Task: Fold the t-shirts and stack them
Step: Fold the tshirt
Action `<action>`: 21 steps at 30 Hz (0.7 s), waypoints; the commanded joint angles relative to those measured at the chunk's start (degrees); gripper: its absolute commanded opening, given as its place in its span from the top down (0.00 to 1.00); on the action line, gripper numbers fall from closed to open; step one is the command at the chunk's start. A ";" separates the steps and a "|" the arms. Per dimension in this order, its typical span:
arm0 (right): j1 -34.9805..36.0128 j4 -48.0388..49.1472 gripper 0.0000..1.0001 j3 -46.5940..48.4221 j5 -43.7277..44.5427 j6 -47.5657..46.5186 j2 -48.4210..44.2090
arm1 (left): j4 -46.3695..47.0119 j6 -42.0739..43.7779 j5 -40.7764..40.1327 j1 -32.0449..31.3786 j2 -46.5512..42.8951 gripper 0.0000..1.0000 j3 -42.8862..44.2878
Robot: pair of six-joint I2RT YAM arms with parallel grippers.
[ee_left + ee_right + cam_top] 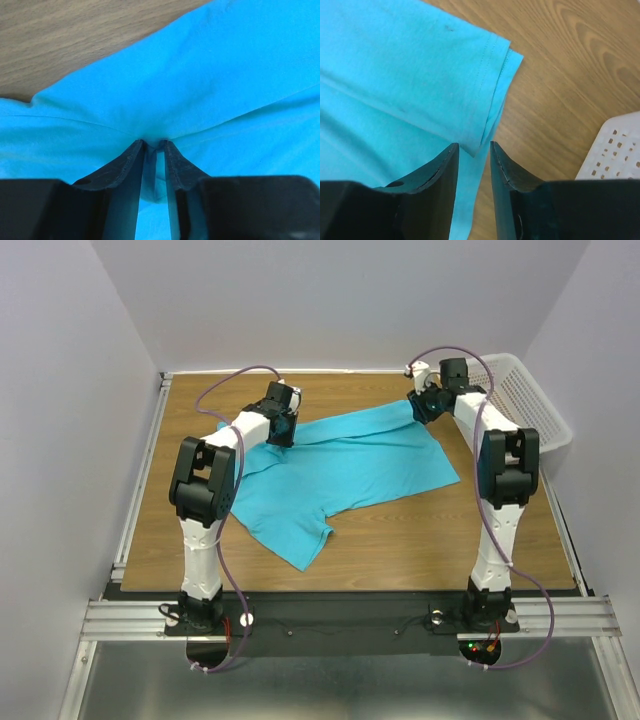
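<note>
The t-shirt (370, 460), pinched in the left tool (153, 146) with the right tool (474, 147) narrowly parted, is best released flat.

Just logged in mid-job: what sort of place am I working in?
Likely a lab test cell: plain white walls enclose a wooden table on aluminium rails, with a t-shirt and basket.

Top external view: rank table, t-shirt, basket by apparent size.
1. table
2. t-shirt
3. basket; it is farthest back and partly hidden, so its true size may be understated.
</note>
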 commanded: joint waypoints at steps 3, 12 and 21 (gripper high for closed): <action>-0.33 2.58 0.62 0.25 -4.41 2.69 -7.25 | 1.54 0.90 2.57 -0.12 -4.86 0.58 -0.50; -0.06 2.23 0.50 11.75 -2.23 13.42 1.27 | 12.52 -7.17 7.84 5.41 -18.82 0.46 -9.54; 0.38 1.97 0.49 19.76 2.34 19.67 10.59 | 23.43 -14.83 14.88 22.10 -34.13 0.44 -30.71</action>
